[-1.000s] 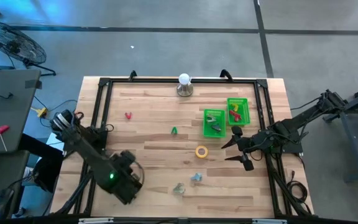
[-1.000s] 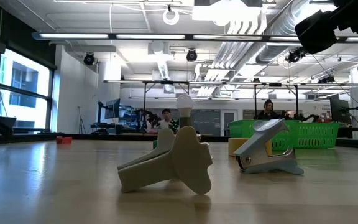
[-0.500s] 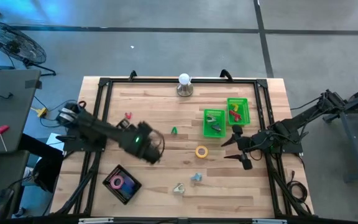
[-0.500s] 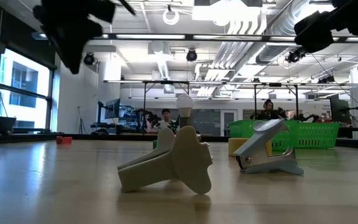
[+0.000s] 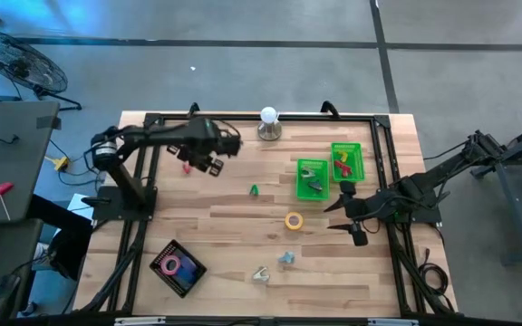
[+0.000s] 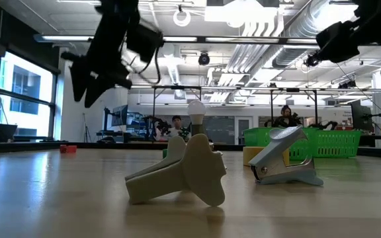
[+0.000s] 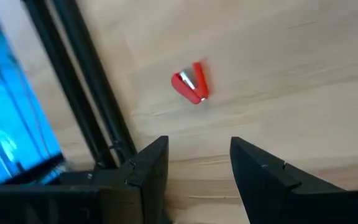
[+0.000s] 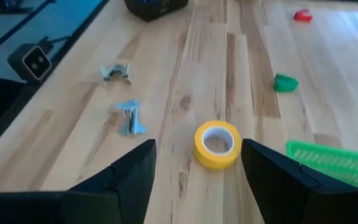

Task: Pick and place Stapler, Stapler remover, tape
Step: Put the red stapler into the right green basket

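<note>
A: How far along is the sorting, by the look of it?

B: Partly done, I'd judge. In the overhead picture two green mesh bins (image 5: 312, 178) sit right of centre; the nearer one holds a dark item, and the other bin (image 5: 347, 161) holds red and yellow pieces. I can't tell what they are.

A: And what's left on the wooden table (image 5: 243, 263)?

B: A yellow tape roll (image 5: 294, 220) lies just below the bins. A small red stapler (image 5: 187, 167) is toward the upper left, a green piece (image 5: 254, 190) sits mid-table, and two staple removers (image 5: 285, 259) lie near the bottom centre. A dark tray (image 5: 177, 268) at the lower left holds a pink tape roll (image 5: 174, 265).

A: What are the arms doing?

B: The left gripper (image 5: 212, 164) hangs over the upper left of the table, just beside the red stapler, jaws apart and holding nothing. Its wrist picture shows the stapler ahead of the parted fingers (image 7: 146, 171). The right gripper (image 5: 335, 217) hovers at the right side, near the yellow roll, also parted and empty.

A: Anything on how the things are made?

B: The table is pale planked wood with a black metal frame round it. The tape is a smooth ring with a white core. The nearest remover (image 6: 284, 157) is pale and winged; the one beside it has a bluish plastic body with metal claws. The stapler is glossy red with a silver strip.
</note>
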Action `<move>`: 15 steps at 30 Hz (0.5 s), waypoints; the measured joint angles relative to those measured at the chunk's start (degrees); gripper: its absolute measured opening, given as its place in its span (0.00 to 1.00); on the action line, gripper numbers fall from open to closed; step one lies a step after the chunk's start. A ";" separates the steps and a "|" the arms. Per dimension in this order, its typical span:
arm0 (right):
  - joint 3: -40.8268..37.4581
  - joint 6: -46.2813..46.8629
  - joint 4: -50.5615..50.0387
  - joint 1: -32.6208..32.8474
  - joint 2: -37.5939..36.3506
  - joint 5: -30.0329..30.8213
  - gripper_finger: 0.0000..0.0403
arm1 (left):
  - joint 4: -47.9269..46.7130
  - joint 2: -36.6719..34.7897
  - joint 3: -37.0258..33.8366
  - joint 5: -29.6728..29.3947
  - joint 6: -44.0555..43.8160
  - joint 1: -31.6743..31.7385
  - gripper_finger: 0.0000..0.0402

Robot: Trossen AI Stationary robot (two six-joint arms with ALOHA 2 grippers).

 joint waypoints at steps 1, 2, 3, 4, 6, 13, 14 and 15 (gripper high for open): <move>0.00 0.45 -0.55 0.00 0.00 0.00 0.57 | 1.34 -0.28 -1.45 1.56 1.52 2.21 0.41; 0.00 1.08 -1.20 0.00 0.00 0.00 0.57 | 2.61 -0.54 -3.07 2.84 2.83 4.27 0.41; -0.05 1.48 -1.57 0.00 0.00 0.00 0.57 | 4.46 -0.67 -4.76 3.64 3.61 5.84 0.41; -0.38 1.72 -1.22 0.00 0.00 0.00 0.57 | 6.86 -0.65 -6.60 4.41 4.21 7.18 0.41; -1.75 1.80 -0.55 0.00 -0.02 0.00 0.57 | 10.04 -0.50 -9.87 4.86 4.76 9.32 0.41; -6.53 1.74 2.66 0.00 0.00 -0.01 0.57 | 19.18 -0.56 -17.02 7.29 5.35 11.00 0.41; -6.91 1.73 3.31 0.00 0.00 -0.02 0.57 | 19.38 -0.56 -17.08 7.27 5.33 11.05 0.41; -7.28 1.54 4.11 0.00 0.00 0.00 0.57 | 19.40 -0.58 -17.10 6.97 5.34 11.11 0.41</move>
